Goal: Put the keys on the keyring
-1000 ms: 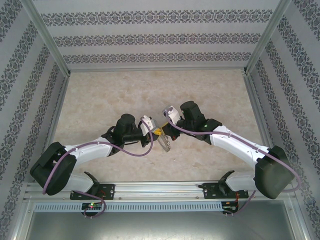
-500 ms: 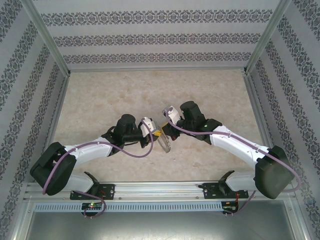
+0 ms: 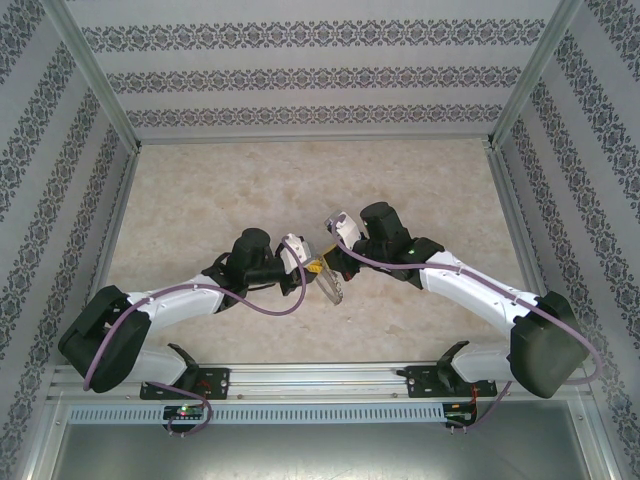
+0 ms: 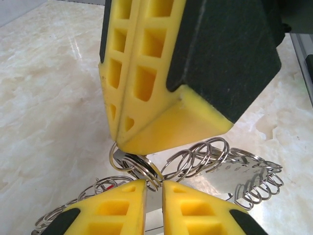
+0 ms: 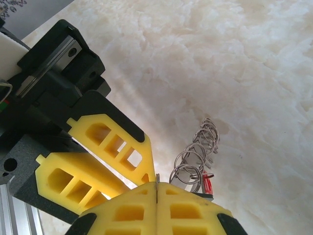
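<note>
The keyring (image 4: 205, 156), a silvery loop strung with many small rings, hangs above the table between the arms (image 3: 332, 287). My right gripper (image 5: 155, 183) comes down from above in the left wrist view (image 4: 121, 144) and is shut on a thin metal ring at the keyring's end. My left gripper (image 4: 154, 185) faces it from below, its jaws a narrow gap apart with rings at their tips and nothing clamped between them. A key's red tag (image 5: 208, 185) hangs among the rings; a sliver of red (image 4: 111, 186) shows by my left finger. The dark key is not clear.
The marble-patterned table (image 3: 250, 180) runs out to patterned walls on three sides. A metal rail (image 3: 320, 378) carries both arm bases at the near edge. A flat stamped metal plate (image 4: 234, 172) hangs under the rings.
</note>
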Robot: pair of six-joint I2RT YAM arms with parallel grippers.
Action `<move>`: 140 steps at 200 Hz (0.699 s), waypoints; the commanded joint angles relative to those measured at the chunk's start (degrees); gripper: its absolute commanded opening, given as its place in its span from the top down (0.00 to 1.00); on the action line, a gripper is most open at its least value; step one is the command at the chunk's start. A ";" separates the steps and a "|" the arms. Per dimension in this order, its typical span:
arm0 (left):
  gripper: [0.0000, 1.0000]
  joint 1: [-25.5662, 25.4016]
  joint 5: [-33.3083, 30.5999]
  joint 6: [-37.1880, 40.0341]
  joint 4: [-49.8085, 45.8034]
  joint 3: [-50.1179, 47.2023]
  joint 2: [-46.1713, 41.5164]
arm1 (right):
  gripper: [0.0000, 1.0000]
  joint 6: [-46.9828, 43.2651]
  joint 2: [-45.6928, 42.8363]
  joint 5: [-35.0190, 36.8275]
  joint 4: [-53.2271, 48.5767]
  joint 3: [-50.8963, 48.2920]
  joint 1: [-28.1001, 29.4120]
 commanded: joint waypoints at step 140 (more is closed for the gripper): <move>0.89 -0.45 -1.77 -0.15 2.36 0.65 -0.74 | 1.00 0.66 -0.57 -2.86 0.40 0.31 -0.52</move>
